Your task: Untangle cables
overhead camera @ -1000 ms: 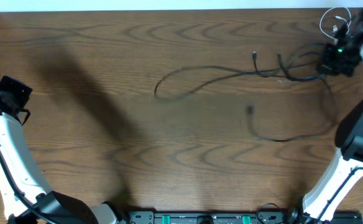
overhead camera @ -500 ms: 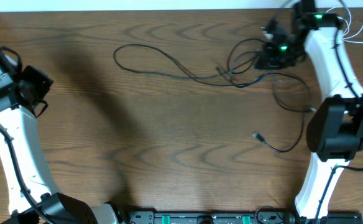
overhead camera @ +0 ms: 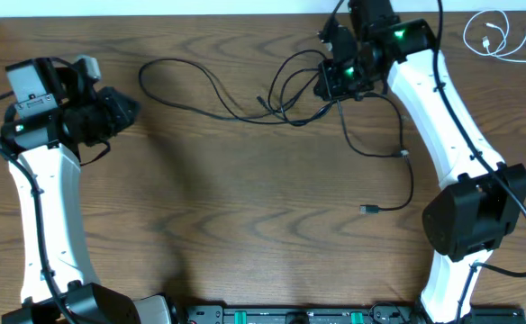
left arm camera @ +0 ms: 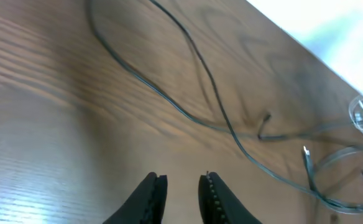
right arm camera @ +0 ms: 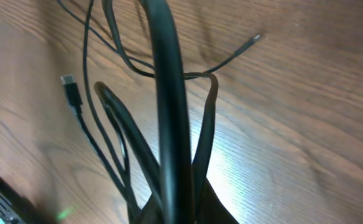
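Several thin black cables (overhead camera: pixel 218 103) lie tangled across the far part of the table, with a long loop reaching left (overhead camera: pixel 146 76) and one strand trailing down to a plug (overhead camera: pixel 367 210). My right gripper (overhead camera: pixel 331 83) is shut on a bunch of these black cables (right arm camera: pixel 122 134); the jaws (right arm camera: pixel 181 208) are largely hidden behind a strand of the held cable. My left gripper (overhead camera: pixel 126 106) is open and empty (left arm camera: pixel 183 186), high above the wood, short of the cable loop (left arm camera: pixel 169 99). The white cord (overhead camera: pixel 493 36) lies coiled at the far right corner.
The wooden table (overhead camera: pixel 245 234) has its far edge against a white wall (overhead camera: pixel 155 7). A loose plug end (right arm camera: pixel 71 90) lies beside the held strands. The robot base rail (overhead camera: pixel 290 315) runs along the near edge.
My right gripper has moved left along the far edge, dragging the black cables with it. My left arm has swung right towards the cable loop. The white cord stays at the far right.
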Controlling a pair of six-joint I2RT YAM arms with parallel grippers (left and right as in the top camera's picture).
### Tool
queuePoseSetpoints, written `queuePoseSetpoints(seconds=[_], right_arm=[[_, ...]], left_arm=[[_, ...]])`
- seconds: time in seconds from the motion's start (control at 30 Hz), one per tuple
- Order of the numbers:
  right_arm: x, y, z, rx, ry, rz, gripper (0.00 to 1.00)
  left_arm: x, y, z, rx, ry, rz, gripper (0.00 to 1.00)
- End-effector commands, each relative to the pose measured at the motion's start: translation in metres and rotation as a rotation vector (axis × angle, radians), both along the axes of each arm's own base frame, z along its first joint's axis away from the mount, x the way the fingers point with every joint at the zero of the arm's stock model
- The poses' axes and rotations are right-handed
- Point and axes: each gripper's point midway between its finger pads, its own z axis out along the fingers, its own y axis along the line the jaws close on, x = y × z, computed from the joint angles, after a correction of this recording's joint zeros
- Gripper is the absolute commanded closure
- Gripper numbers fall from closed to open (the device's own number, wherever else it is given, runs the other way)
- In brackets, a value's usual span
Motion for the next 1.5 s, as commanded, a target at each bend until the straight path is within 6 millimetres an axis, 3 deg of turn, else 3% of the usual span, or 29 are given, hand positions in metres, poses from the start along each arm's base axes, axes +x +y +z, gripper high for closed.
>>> queuePoseSetpoints(seconds=[0.0,0.2,0.27,0.4,0.43,0.57,0.7,0.83,1.07,1.2,1.47], right_arm=[[-0.001,0.003,0.005,-0.002,-0.002,-0.019,0.97],[-0.003,0.003,0.004,-0.004,0.004,-0.017,0.97],[-0.004,0.004,0.004,-0.004,0.006,-0.015,0.97],[-0.004,0.005,0.004,0.002,0.009,-0.011,0.97],[-0.005,0.005,0.004,0.004,0.013,-0.01,0.97],[-0.008,0.005,0.003,0.005,0.023,-0.008,0.97],[-0.01,0.007,0.004,0.016,0.034,-0.002,0.97],[-0.011,0.008,0.004,0.022,0.037,0.001,0.96],[-0.02,0.016,0.006,0.059,0.06,0.045,0.96],[-0.029,0.028,0.01,0.1,0.065,0.108,0.96],[-0.034,0.033,0.011,0.114,0.077,0.127,0.96]], left_arm=[[-0.004,-0.023,0.006,-0.025,-0.025,-0.107,0.74],[-0.006,-0.048,0.002,-0.031,-0.009,-0.171,0.69],[-0.006,-0.064,-0.001,-0.033,-0.001,-0.215,0.57],[-0.004,-0.088,-0.006,-0.044,0.008,-0.282,0.46],[-0.003,-0.104,-0.005,-0.071,-0.002,-0.329,0.43],[0.008,-0.142,-0.005,-0.145,-0.047,-0.439,0.42],[0.017,-0.177,-0.028,-0.193,0.015,-0.466,0.42],[0.023,-0.204,-0.038,-0.198,0.004,-0.525,0.42],[0.038,-0.253,-0.02,-0.175,-0.182,-0.647,0.42],[0.04,-0.267,-0.023,-0.164,-0.213,-0.682,0.42],[0.045,-0.272,-0.058,-0.13,-0.141,-0.67,0.42]])
